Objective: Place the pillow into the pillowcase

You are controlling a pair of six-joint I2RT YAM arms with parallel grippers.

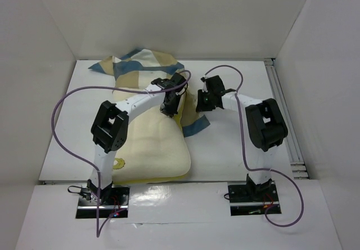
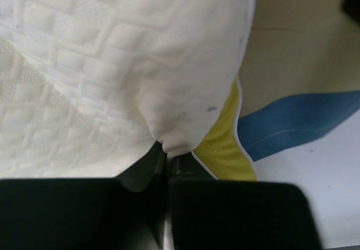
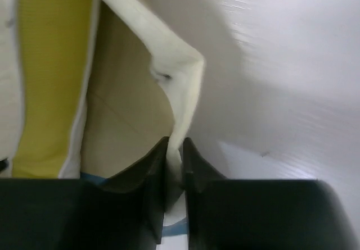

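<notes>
The cream quilted pillow [image 1: 154, 146] lies in front of the left arm, its far end against the checked pillowcase [image 1: 138, 64], which is bunched at the back. A blue corner of the case [image 1: 198, 125] shows beside the pillow. My left gripper [image 1: 169, 108] is shut on a pinch of the pillow's white cover [image 2: 169, 92] near its yellow mesh side band [image 2: 225, 146]. My right gripper [image 1: 201, 103] is shut on a thin cream edge of the pillowcase [image 3: 183, 81] and holds that edge up off the table, beside a tan panel [image 3: 124, 109].
White walls enclose the white table [image 1: 236, 143] on three sides. A metal rail [image 1: 288, 121] runs along its right edge. Purple cables [image 1: 67, 98] loop over both arms. The arm bases [image 1: 101, 196] stand at the near edge.
</notes>
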